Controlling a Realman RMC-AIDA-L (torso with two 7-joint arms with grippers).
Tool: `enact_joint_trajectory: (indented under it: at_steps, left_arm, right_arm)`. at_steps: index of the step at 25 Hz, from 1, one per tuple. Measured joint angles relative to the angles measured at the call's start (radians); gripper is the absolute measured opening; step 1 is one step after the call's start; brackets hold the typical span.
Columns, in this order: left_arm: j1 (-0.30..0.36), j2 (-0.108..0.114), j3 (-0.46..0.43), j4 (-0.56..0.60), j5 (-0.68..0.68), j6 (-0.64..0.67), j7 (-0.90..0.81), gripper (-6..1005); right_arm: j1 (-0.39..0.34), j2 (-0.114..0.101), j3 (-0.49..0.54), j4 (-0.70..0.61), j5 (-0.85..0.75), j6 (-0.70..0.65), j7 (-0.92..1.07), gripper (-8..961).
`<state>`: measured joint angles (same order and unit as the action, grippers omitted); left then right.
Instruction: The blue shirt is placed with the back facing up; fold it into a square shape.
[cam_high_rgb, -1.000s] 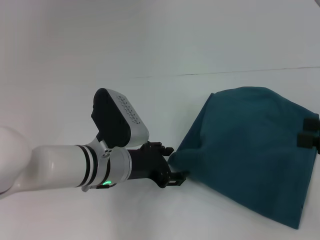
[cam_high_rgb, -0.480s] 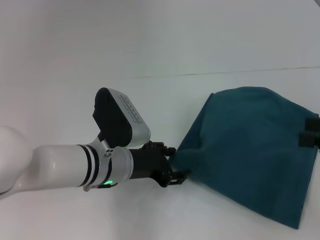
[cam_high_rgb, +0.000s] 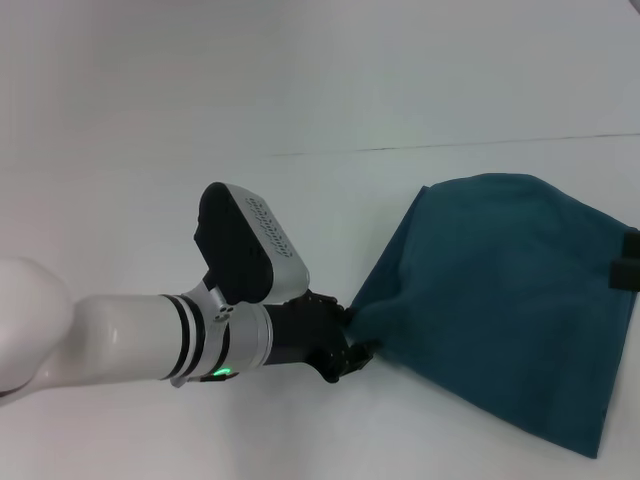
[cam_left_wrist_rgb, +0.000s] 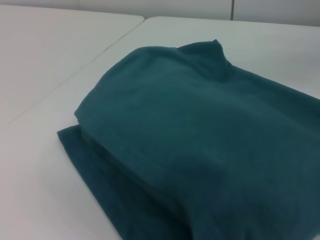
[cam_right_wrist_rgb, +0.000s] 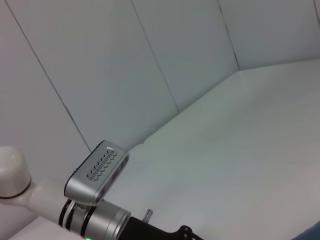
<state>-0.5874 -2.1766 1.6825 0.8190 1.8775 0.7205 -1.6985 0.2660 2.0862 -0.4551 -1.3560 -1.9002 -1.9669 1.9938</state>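
While folding: left gripper (cam_high_rgb: 352, 352) meets the blue shirt (cam_high_rgb: 500, 305) at its near-left corner.
You've got the shirt bunched into a rough, layered wedge toward the desk's (cam_high_rgb: 300, 90) right edge, soft matte knit, plain side up. Left fingers are closing on the corner fabric, prob. to drag it over. Right gripper (cam_high_rgb: 626, 260) is raised well above the table; fingers – can't tell.

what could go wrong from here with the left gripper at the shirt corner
The left gripper sits right at the near corner of the blue shirt; a thin pinch could slip off. The shirt lies in stacked layers, so it might catch only the top one, or dragging could undo the fold.
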Motion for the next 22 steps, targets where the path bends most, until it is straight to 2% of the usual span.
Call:
enact_joint_trajectory:
  at_steps: [6,22]
  left_arm:
    - [0.000,0.000,0.002,0.000,0.000,0.000,0.000,400]
    - [0.018,0.000,-0.021,0.012,0.000,-0.008,-0.001,100]
  right_arm:
    - [0.000,0.000,0.001,0.000,-0.002,-0.001,-0.001,703]
    - [-0.001,0.000,0.001,0.015,-0.005,-0.002,-0.006,703]
